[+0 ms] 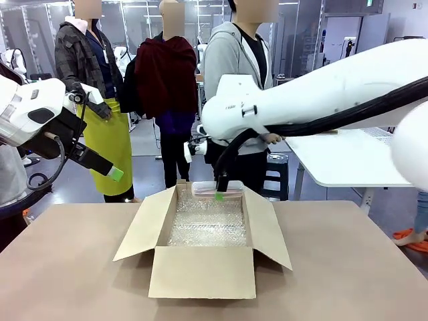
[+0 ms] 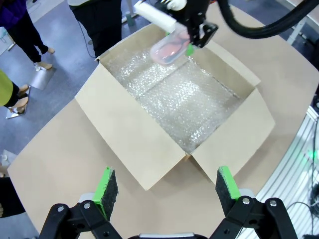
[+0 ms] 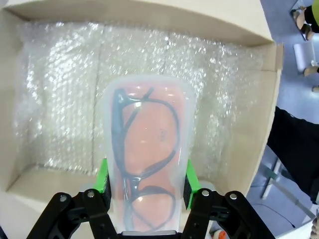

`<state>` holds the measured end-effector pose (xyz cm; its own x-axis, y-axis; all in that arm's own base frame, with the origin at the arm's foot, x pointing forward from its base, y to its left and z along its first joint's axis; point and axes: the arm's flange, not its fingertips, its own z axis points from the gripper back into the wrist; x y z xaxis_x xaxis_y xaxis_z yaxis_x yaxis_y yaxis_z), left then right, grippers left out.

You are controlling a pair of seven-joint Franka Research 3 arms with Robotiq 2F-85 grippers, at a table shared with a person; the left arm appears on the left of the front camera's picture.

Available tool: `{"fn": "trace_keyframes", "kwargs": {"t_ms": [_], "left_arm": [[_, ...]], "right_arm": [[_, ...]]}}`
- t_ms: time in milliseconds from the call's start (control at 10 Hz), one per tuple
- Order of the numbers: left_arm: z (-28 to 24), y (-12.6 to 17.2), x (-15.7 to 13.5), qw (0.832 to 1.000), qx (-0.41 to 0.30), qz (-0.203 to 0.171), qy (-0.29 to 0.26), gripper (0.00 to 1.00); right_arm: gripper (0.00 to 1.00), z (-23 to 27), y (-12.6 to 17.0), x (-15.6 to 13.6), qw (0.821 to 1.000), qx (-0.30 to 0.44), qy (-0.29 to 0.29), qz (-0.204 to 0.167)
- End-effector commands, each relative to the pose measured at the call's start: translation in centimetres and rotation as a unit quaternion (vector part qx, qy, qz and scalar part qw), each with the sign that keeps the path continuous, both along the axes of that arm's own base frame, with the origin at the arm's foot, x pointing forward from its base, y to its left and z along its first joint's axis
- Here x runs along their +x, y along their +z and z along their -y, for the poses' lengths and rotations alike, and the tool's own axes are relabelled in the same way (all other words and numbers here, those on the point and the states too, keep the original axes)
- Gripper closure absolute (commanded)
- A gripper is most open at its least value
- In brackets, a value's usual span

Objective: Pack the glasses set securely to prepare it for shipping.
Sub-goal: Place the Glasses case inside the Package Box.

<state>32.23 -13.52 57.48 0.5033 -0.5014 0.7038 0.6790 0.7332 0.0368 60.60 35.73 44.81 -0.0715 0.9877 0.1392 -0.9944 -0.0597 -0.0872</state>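
A robot's right arm reaches in from the right of the frame to hold a pale pink glasses case above the far end of an open cardboard box at the centre of the tabletop. The right arm's jaws are clamped on the case's long sides near the middle, so one end juts out ahead of the green pads, with a dark pair of glasses showing through the translucent shell. The case hangs level with the box's back rim, clear of the bubble wrap lining the floor, padding apparently laid to cushion the contents in transit. The flaps are folded outward, leaving the way down open. At the left of the frame the left arm's jaws, spread wide with nothing between them, hover high and well back from the box, seemingly to keep out of the way.
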Motion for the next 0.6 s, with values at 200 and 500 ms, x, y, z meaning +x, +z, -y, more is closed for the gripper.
{"fn": "trace_keyframes", "kwargs": {"t_ms": [200, 500], "left_arm": [[-0.2, 0.1, 0.0, 1.000, 0.000, 0.004, -0.002, 0.00], [-0.2, 0.1, 0.0, 1.000, 0.000, 0.004, -0.002, 0.00]], "right_arm": [[0.36, -1.6, -3.2, 3.3, 1.000, 0.021, -0.007, -0.001], [0.36, -1.8, -6.1, 4.5, 0.999, 0.019, -0.027, -0.019]]}}
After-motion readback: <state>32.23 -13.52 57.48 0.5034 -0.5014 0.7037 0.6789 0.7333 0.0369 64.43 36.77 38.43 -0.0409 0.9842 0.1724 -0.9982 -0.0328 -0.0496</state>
